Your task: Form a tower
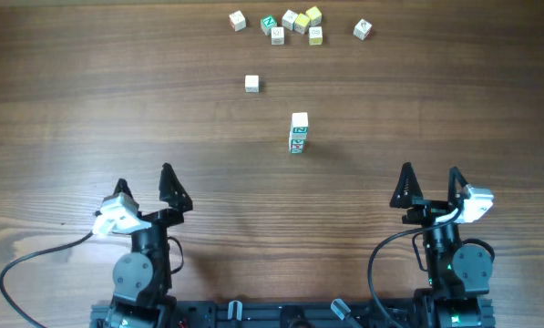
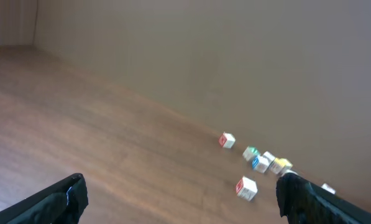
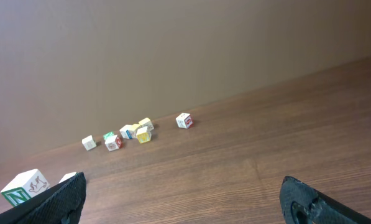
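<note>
- The tower (image 1: pixel 298 133), a narrow column of small whitish wooden letter cubes, stands upright mid-way across the brown wooden worktop (image 1: pixel 89 91); its cube count is unclear from above.
- Likely left to stack: a cluster of loose whitish and yellowish cubes (image 1: pixel 290 23) at the far edge, and a lone whitish cube (image 1: pixel 251 84) nearer the column.
- The left hand (image 1: pixel 144 179) and right hand (image 1: pixel 429 173) sit by the near edge, well apart from the tower, fingers spread wide and empty.
</note>
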